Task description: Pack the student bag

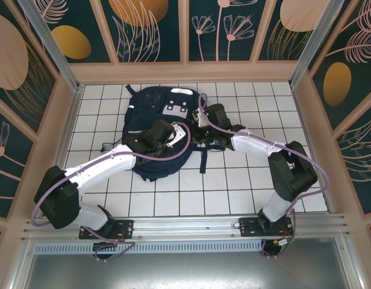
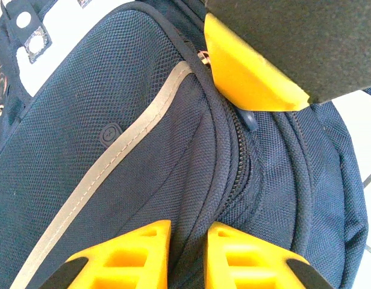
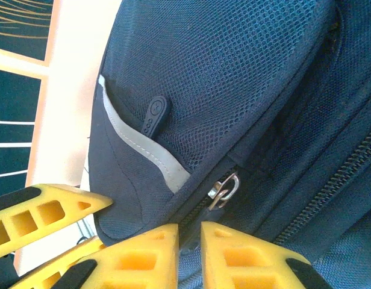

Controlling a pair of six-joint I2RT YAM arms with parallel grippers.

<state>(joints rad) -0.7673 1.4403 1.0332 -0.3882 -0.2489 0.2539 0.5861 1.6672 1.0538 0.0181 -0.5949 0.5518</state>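
Left hand clenched on a fabric fold beside the zipper, likely bracing it. Right hand nearly closed, zipper slider at 1 o'clock; grasp cannot be told. Student bag laid flat mid-tabletop.

The backpack is big and dark blue, with thin pale stripes, grey-white patches near its top and black straps. It lies flat on the white tiled table, top toward the far wall

Matt, rough woven-cloth student bag
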